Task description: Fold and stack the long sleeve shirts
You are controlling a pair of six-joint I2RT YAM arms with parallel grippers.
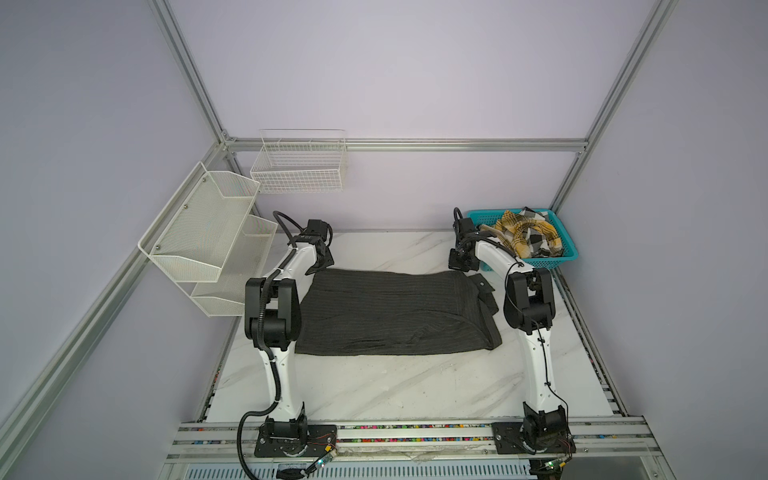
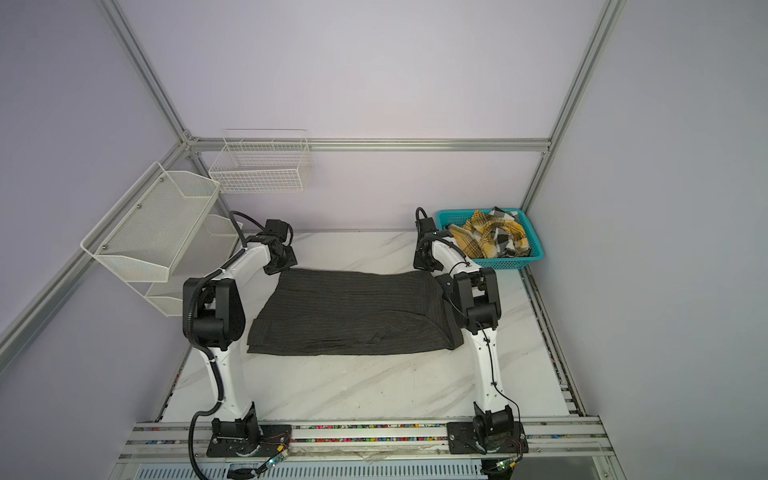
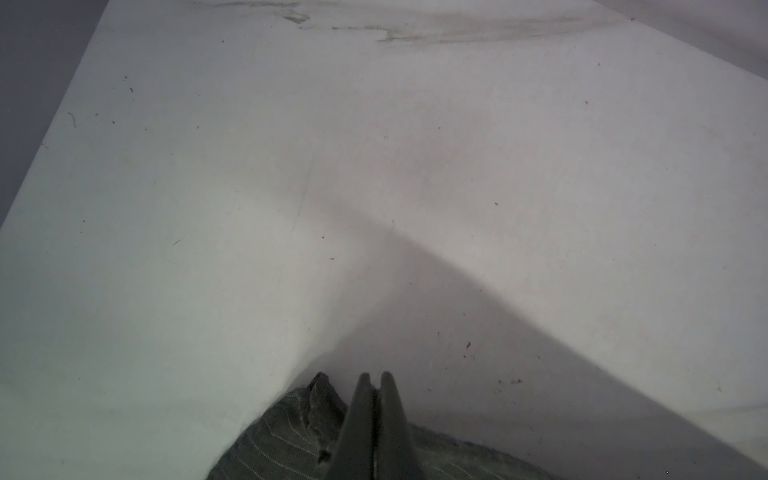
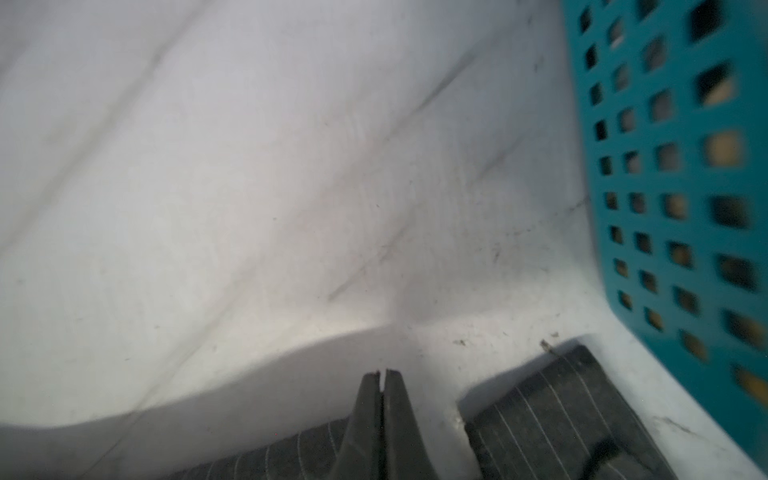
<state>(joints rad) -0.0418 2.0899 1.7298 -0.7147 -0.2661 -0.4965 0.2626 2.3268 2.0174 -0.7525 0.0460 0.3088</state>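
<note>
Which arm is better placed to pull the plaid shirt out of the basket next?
Right. The teal basket holding the plaid shirt sits just beside the right gripper. The left gripper is across the charcoal shirt, at its far left corner.

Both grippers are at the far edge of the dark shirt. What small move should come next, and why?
Probably raise both grippers a little together. The left gripper and the right gripper are shut at the far corners of the dark pinstriped shirt; a small lift would show whether they pinch cloth.
</note>
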